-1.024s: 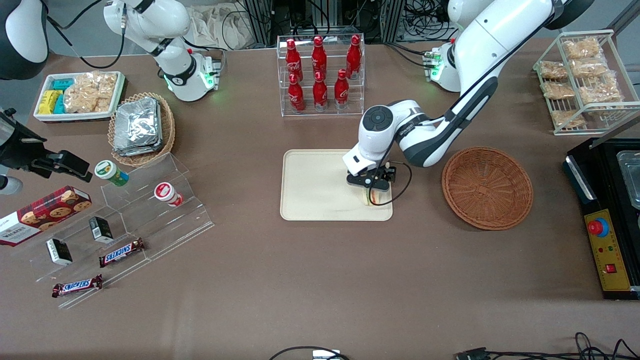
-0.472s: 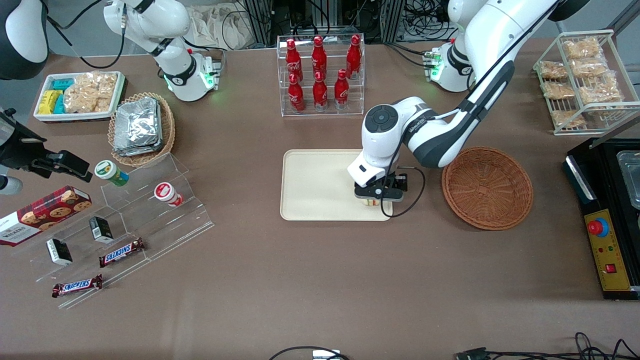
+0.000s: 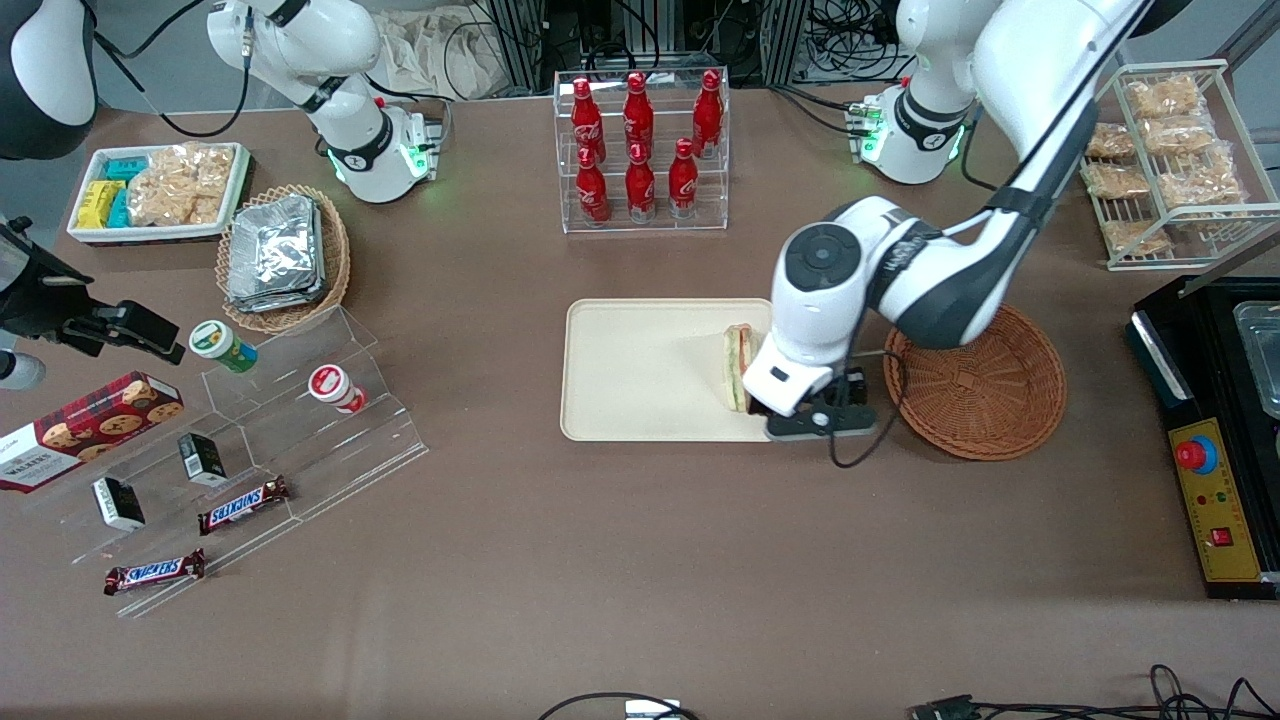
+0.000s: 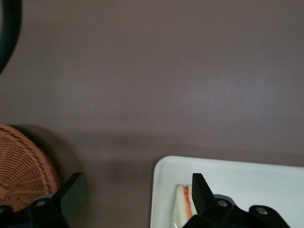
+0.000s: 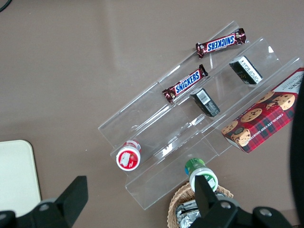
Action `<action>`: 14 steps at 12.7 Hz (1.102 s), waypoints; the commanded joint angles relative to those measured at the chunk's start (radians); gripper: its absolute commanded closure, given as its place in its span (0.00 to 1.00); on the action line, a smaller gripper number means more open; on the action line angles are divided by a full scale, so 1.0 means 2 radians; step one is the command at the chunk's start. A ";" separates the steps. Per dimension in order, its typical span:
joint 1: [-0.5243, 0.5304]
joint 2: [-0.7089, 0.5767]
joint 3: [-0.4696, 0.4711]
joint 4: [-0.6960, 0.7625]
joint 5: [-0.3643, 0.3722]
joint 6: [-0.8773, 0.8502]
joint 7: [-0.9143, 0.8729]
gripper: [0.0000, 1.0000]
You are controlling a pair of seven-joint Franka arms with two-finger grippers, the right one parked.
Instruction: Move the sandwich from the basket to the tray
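The sandwich (image 3: 738,367) lies on the cream tray (image 3: 640,370), near the tray's edge toward the working arm's end. My left gripper (image 3: 815,420) hovers above the tray's near corner, between the tray and the round reddish-brown basket (image 3: 975,375). It is open and empty. In the left wrist view the fingers (image 4: 198,186) stand wide apart with bare table between them at the gripper (image 4: 137,183). The sandwich (image 4: 183,209) shows beside one finger, on the tray (image 4: 247,180). The basket (image 4: 23,166) shows beside the other finger and holds nothing.
A clear rack of red bottles (image 3: 640,150) stands farther from the camera than the tray. A wire rack of snack bags (image 3: 1165,160) and a black machine (image 3: 1220,440) sit at the working arm's end. Acrylic steps (image 3: 270,430) and an oval basket of foil packets (image 3: 283,255) sit toward the parked arm's end.
The gripper has risen and moved toward the basket. The sandwich now lies on the tray by itself.
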 commanded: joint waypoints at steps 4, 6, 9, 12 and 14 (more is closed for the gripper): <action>0.026 -0.013 -0.003 0.039 -0.029 -0.044 0.003 0.00; 0.045 -0.021 -0.004 0.039 -0.046 -0.053 0.023 0.00; 0.060 -0.071 0.031 0.035 -0.126 -0.072 0.131 0.00; 0.040 -0.133 0.122 0.034 -0.222 -0.112 0.261 0.00; 0.028 -0.169 0.169 0.033 -0.249 -0.150 0.322 0.00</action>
